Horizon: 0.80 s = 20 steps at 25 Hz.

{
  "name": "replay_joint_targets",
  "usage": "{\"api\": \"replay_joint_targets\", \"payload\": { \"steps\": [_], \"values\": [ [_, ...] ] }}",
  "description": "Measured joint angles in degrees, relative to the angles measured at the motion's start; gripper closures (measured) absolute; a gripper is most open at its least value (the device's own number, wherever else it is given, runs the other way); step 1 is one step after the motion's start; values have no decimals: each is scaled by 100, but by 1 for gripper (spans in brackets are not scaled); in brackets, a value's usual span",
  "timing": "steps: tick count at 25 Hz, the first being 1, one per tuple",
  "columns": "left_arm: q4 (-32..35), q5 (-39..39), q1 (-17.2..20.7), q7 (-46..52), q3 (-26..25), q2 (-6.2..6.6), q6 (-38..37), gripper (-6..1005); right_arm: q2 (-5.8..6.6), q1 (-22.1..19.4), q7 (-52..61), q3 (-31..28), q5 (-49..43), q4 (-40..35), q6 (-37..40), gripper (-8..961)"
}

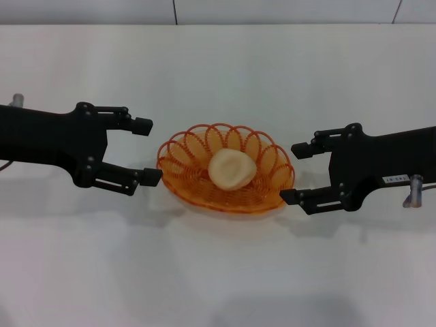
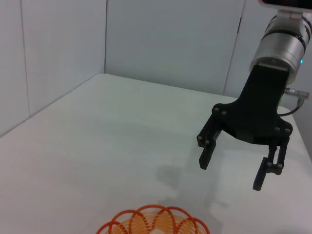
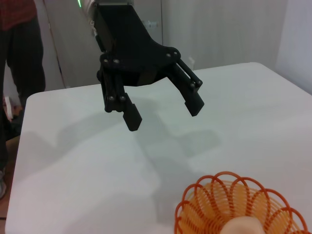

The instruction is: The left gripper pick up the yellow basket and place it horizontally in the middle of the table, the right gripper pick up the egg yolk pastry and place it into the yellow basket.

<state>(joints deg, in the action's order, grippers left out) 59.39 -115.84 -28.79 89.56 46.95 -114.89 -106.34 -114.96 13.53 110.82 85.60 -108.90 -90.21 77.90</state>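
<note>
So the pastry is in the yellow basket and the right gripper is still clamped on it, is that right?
Not quite. The egg yolk pastry does lie in the yellow basket, but the right gripper is open beside the basket, clear of the pastry, as the head view shows.

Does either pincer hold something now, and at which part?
Nothing is held. The left pincer and right pincer are open beside the yellow basket, with the egg yolk pastry inside.

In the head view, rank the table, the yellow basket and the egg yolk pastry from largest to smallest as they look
1. table, filling the view
2. yellow basket
3. egg yolk pastry, lying inside the basket
</note>
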Motion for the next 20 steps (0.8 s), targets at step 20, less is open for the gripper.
{"api": "replay_joint_targets", "payload": {
  "steps": [20],
  "values": [
    [26,1,-5,46,13,-15,-13,111,0,-12,23,-53,19,-5,15,225]
  ]
}}
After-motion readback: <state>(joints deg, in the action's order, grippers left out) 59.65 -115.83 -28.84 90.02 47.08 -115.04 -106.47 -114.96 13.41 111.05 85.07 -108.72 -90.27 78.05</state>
